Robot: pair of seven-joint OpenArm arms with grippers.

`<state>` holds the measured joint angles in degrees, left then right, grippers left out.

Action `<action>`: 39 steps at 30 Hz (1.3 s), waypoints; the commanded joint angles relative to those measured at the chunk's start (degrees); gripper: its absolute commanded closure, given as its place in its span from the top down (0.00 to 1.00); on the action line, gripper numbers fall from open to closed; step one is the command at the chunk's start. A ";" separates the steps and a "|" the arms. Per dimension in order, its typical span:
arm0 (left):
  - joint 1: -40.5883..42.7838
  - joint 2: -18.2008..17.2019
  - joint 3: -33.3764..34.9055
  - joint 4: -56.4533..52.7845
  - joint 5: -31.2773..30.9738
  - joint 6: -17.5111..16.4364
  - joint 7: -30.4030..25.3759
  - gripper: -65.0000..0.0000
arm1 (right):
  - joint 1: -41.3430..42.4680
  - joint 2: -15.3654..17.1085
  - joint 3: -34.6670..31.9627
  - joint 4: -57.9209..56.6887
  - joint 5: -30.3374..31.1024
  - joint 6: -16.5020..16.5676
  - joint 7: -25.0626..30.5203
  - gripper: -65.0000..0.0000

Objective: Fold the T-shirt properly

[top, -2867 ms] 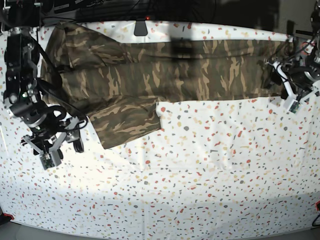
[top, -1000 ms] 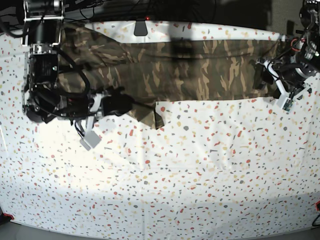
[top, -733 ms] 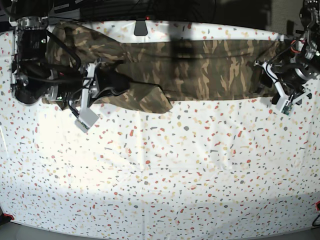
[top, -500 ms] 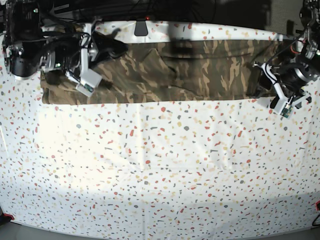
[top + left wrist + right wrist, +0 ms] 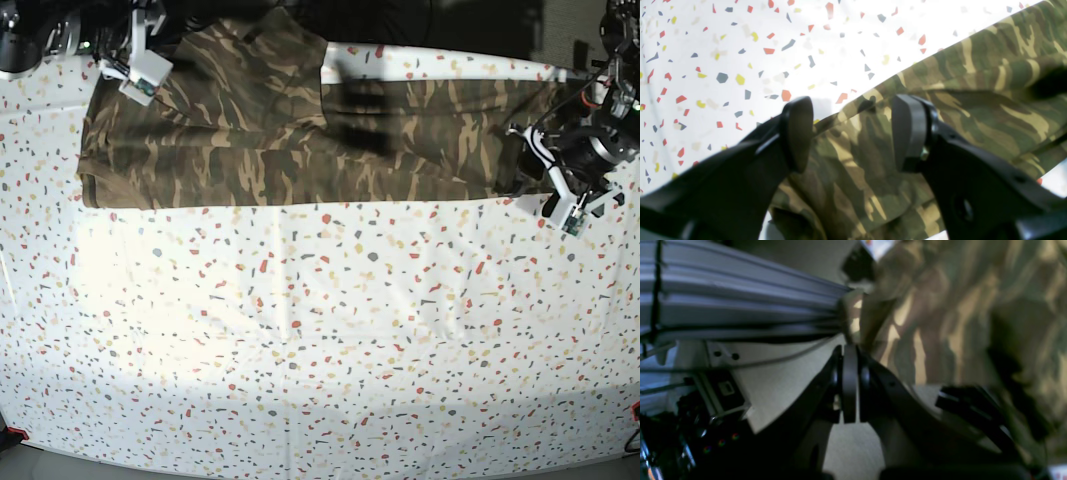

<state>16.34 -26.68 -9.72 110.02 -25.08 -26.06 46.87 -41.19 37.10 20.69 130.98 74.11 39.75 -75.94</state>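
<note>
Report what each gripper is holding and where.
Left gripper is open above the camouflage cloth T-shirt, holding nothing. Right gripper is shut; the T-shirt's cloth is pinched between its pads.

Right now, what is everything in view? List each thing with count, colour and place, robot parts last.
T-shirt: one, camouflage of olive green, brown and tan; spread in a long band along the far edge of the table, its near edge straight.
Table cover: one, white with red, yellow and grey flecks; over the whole table, bare in front of the T-shirt.
Metal rails: grey; beyond the table's far edge, seen by the right wrist camera.
Left gripper: one, black; jaws open, hovering over the T-shirt's edge at the base view's right end.
Right gripper: one, black; jaws shut, at the base view's far left corner; the T-shirt's cloth is pinched between them.
</note>
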 commanded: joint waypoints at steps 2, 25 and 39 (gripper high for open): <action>-0.44 -0.79 -0.48 1.07 -0.44 -0.02 -1.14 0.56 | 0.90 0.00 2.99 0.90 2.62 0.25 1.36 0.00; -0.31 -0.79 -0.48 1.07 -0.42 0.07 -1.31 0.56 | 19.26 -9.81 7.37 0.63 -25.11 0.25 8.76 0.00; -0.13 -0.79 -0.48 1.07 -0.44 0.07 -1.07 0.56 | 19.28 -9.81 7.37 -8.98 -35.21 0.25 14.69 0.00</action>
<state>16.51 -26.68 -9.72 110.02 -25.06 -25.93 46.70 -22.20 26.48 27.66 121.32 38.94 39.72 -62.35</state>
